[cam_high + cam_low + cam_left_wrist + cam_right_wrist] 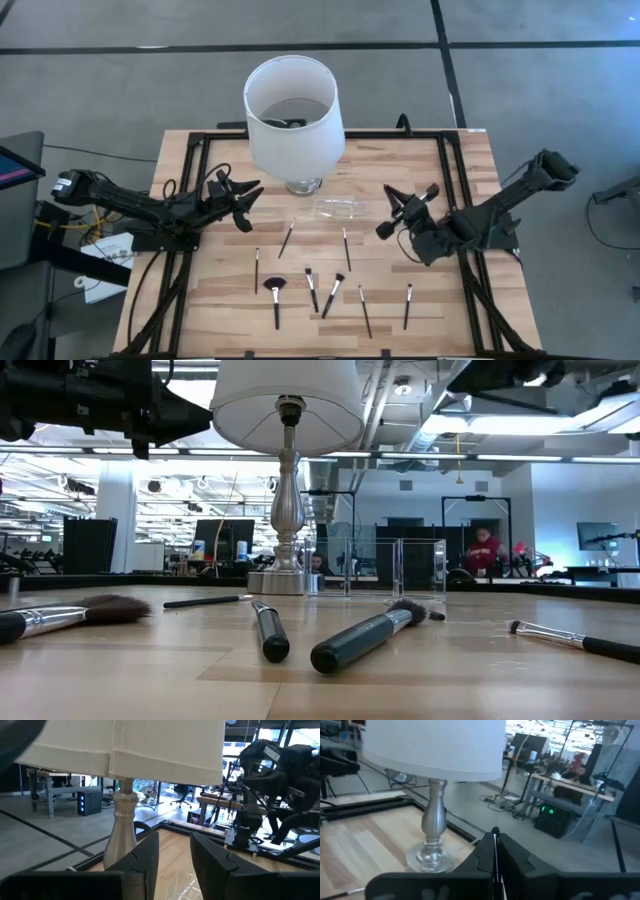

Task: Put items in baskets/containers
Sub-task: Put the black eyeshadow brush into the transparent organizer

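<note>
The right claw [384, 228] hung above the surface [230, 300] toward its right edge, with its fingers [512, 855] pressed together. In the right wrist view a thin dark stick with a dark, rounded tip stood up between them; whether it was one of the brushes cannot be told. The left claw [243, 203] waited raised near the left edge, its fingers [147, 857] standing apart with nothing between them, pointed toward the lamp [293, 118].

The clear tray [340, 208] sat just right of the lamp's base, toward the far edge of the surface, between the two claws. Whether anything lay in it could not be told.

Eight brushes lay loose on the wood. Three were spread across the middle: one [257, 268], a slanted one [287, 239] and one [346, 248] just on the near side of the tray. Five more lay in a row closer to the near edge: the fan brush [275, 298], then three others [312, 289] [333, 295] [365, 310], and one [408, 305] nearest the right edge.

A person in red [484, 550] sat in the room beyond.
</note>
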You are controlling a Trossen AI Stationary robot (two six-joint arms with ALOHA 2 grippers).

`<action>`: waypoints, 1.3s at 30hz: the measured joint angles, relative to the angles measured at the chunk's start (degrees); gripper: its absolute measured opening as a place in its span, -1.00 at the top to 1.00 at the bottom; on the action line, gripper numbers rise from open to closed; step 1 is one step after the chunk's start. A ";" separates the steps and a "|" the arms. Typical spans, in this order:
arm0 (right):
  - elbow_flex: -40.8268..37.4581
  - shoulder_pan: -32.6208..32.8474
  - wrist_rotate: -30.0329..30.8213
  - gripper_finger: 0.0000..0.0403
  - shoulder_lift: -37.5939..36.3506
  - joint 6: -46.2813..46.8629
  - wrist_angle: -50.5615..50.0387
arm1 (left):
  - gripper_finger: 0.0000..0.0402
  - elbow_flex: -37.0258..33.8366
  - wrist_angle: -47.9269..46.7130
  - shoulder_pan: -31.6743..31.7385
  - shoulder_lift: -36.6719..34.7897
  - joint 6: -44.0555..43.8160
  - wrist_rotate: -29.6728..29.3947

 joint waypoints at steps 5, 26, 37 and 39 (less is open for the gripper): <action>-1.96 -5.95 -7.78 0.99 3.08 -1.97 -0.80 | 0.46 0.00 0.32 1.29 0.00 0.02 0.01; -26.58 -23.12 -58.69 1.00 0.46 -39.96 72.77 | 0.46 0.00 0.37 4.76 0.02 -0.03 0.01; -29.77 -33.17 -80.37 1.00 20.59 -32.19 95.75 | 0.46 0.00 0.40 4.40 0.08 -0.16 0.24; -26.00 -33.03 -80.92 1.00 22.57 -33.18 95.28 | 0.46 -0.02 0.18 4.40 0.28 -0.16 0.40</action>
